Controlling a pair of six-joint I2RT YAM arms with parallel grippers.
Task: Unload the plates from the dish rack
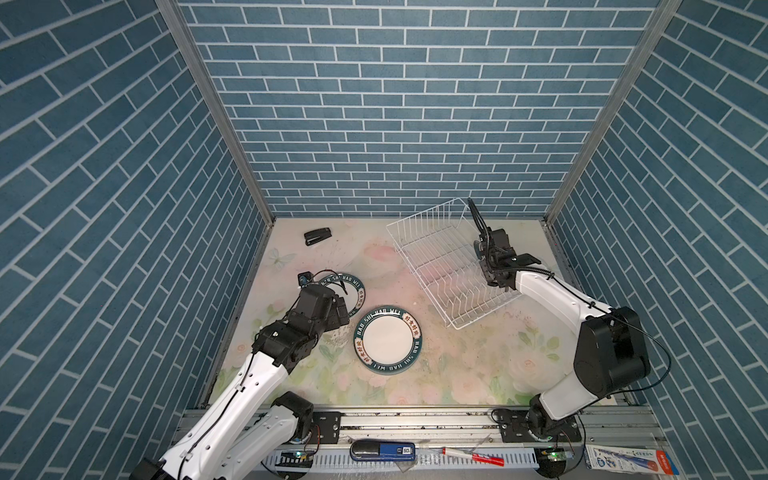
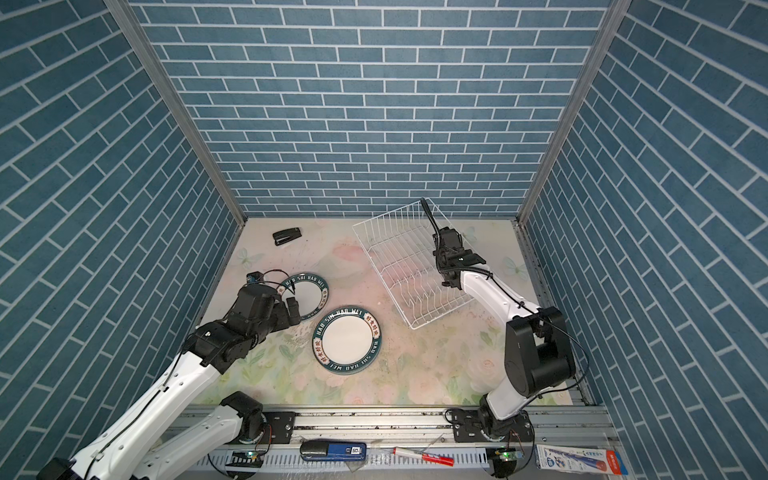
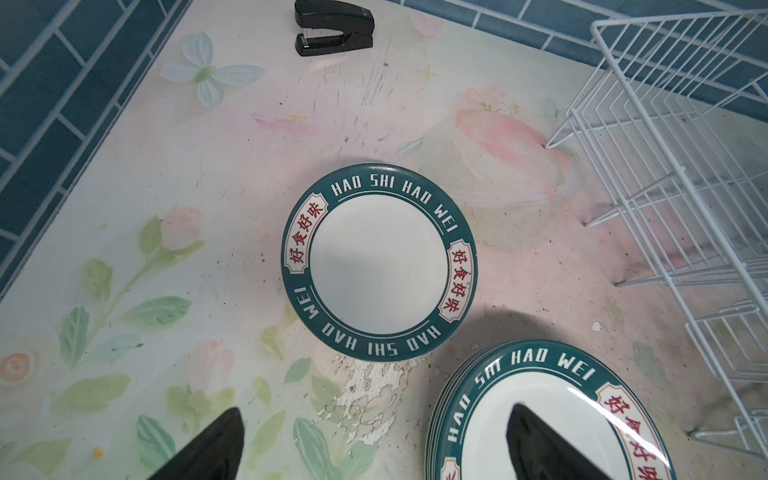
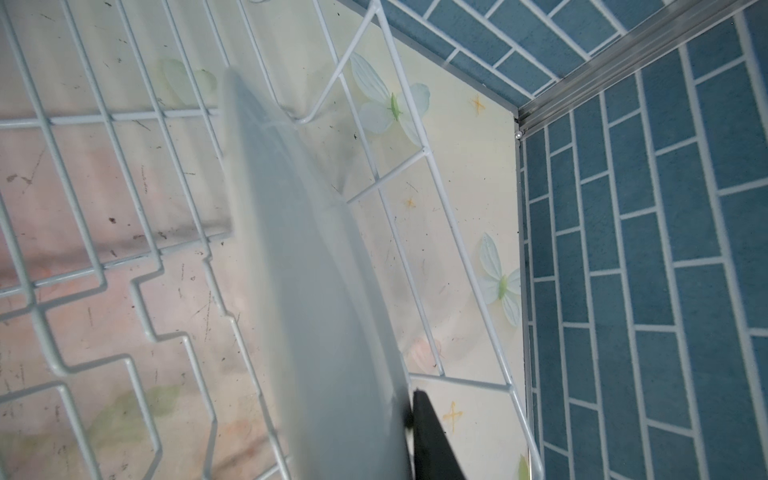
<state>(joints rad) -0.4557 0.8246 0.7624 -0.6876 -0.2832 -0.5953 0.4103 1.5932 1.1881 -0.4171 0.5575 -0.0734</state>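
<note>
— What have the right jaws got?
— They're pinching the plate that stands edge-on in the dish rack. One finger lies against its rim; the other is hidden behind it.
— How will it handle?
— Stiff and glazed, so probably slippery and breakable. I'd grip well over the rim and lift straight out between the wires.
— And the left jaws?
— Spread wide and empty, left of the stack on the counter, beside a single plate.
</note>
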